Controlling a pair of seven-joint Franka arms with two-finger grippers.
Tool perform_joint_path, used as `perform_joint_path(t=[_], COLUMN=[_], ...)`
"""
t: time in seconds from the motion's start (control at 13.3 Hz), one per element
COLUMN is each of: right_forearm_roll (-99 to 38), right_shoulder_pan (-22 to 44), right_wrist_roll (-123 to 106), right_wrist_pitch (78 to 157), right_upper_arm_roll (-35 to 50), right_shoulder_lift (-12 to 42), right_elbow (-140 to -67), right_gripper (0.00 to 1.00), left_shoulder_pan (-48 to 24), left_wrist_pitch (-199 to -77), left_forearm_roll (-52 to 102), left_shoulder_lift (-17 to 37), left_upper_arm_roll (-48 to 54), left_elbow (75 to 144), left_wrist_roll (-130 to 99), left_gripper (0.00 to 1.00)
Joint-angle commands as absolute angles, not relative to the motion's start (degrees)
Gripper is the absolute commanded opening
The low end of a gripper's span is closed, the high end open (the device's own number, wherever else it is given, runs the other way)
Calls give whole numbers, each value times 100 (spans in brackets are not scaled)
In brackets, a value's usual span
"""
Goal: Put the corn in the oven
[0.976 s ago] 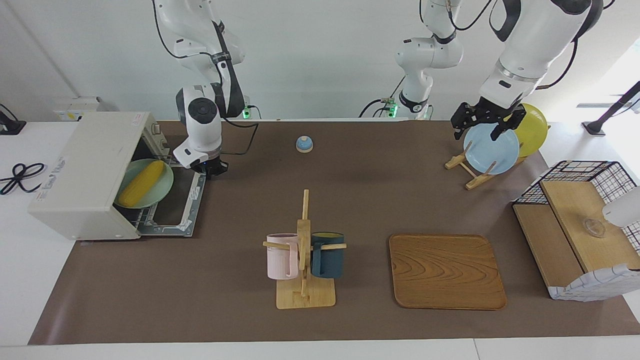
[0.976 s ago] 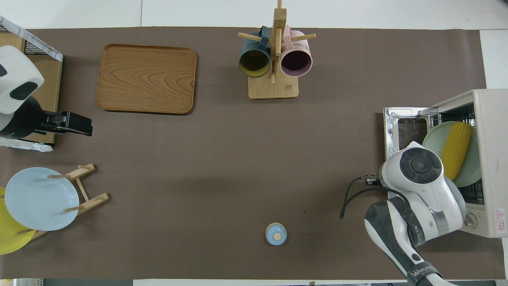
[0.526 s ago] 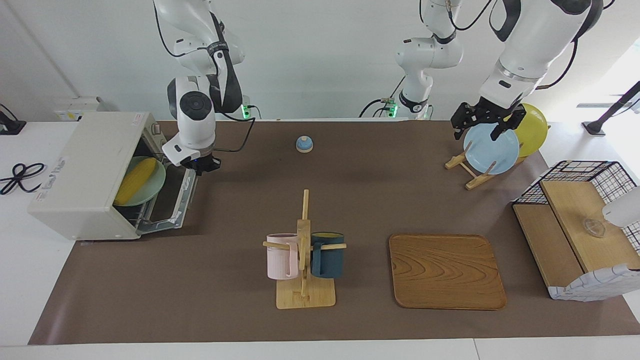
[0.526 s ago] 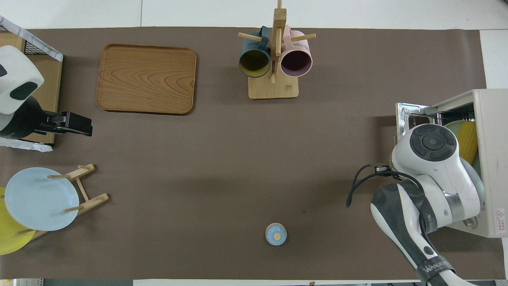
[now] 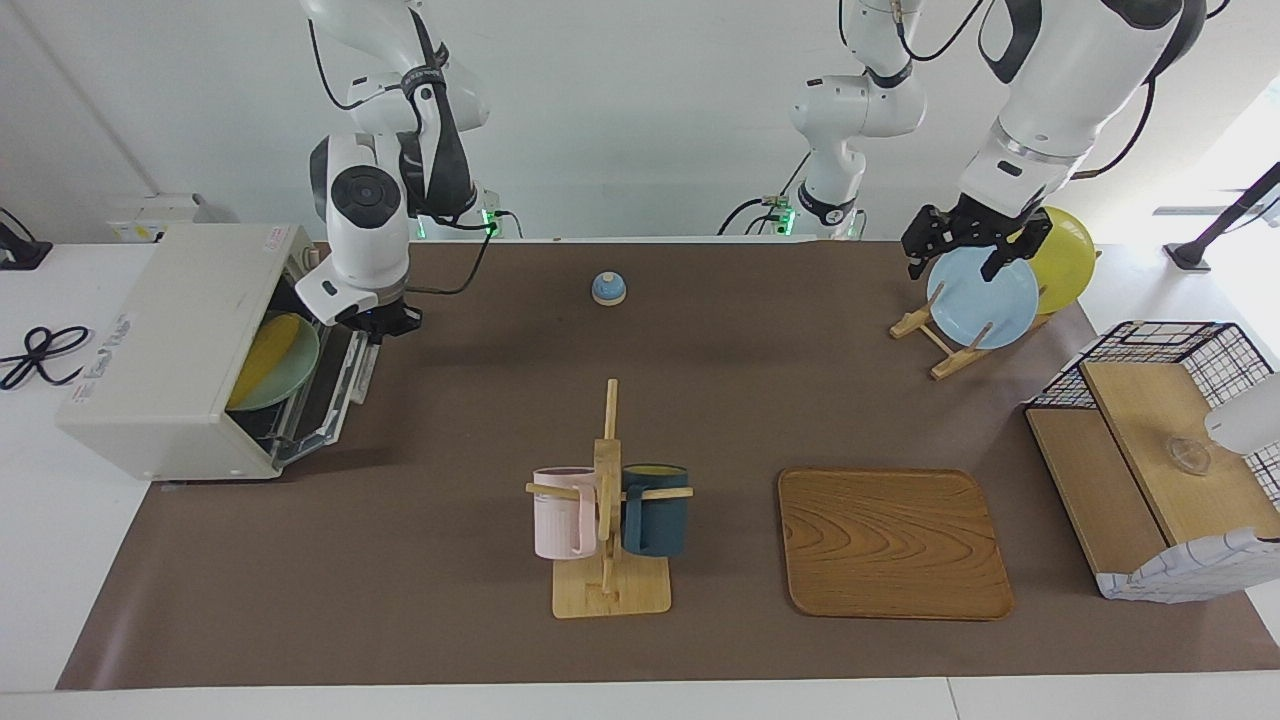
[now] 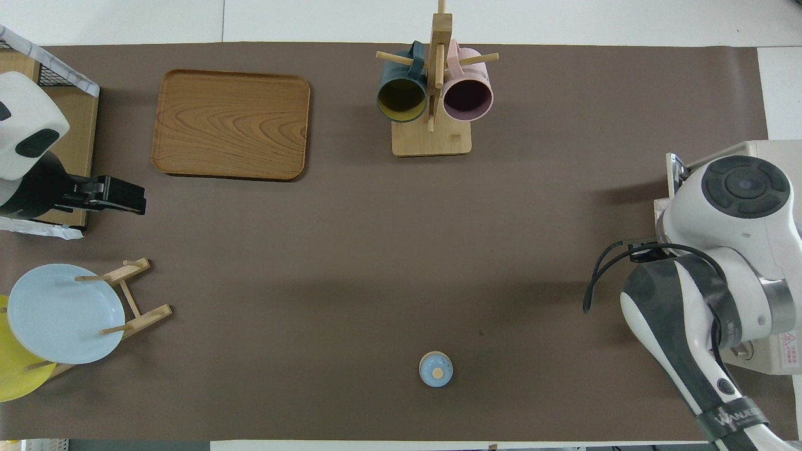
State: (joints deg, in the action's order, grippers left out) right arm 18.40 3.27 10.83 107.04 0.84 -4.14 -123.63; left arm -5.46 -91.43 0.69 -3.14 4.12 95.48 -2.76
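Note:
The off-white oven (image 5: 170, 340) stands at the right arm's end of the table, its glass door (image 5: 340, 385) swung up to a steep tilt. Through the gap a strip of the yellow corn (image 5: 262, 348) shows on a pale green plate (image 5: 290, 375) inside. My right gripper (image 5: 385, 322) is shut and sits at the door's upper edge. In the overhead view the right arm covers the oven (image 6: 786, 354) mouth and the corn. My left gripper (image 5: 960, 255) waits open near the plate rack.
A mug rack (image 5: 610, 540) with a pink and a dark blue mug stands mid-table, a wooden tray (image 5: 890, 540) beside it. A small blue bell (image 5: 608, 288) lies nearer the robots. A plate rack and a wire basket (image 5: 1160, 450) occupy the left arm's end.
My right gripper has risen and moved toward the oven, swinging the door from flat down to steeply tilted. The corn and plate are now hidden in the overhead view. The left arm has not moved.

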Motion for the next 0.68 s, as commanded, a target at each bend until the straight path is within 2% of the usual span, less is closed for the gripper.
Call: perform_joint_path(t=[0.0,0.6], right_forearm_roll=[2162,2171], right_shoulder_pan=[27,-633], right_wrist_roll=[669,-457], right_wrist_pitch=[10819,10529], right_upper_arm_roll=[9,-26], right_shoulder_lift=[-334,-439], right_elbow=[-12261,-11918], right_gripper=[0,0], left_shoulder_pan=[-483,-483], left_wrist_pitch=[-9132,-9132], left_forearm_roll=[-26,-26], left_shoulder_lift=[-352,-352], left_upper_arm_roll=[448,448], left_elbow=[9562,9562], left_wrist_roll=[-229,-229], left_gripper=[100,100])
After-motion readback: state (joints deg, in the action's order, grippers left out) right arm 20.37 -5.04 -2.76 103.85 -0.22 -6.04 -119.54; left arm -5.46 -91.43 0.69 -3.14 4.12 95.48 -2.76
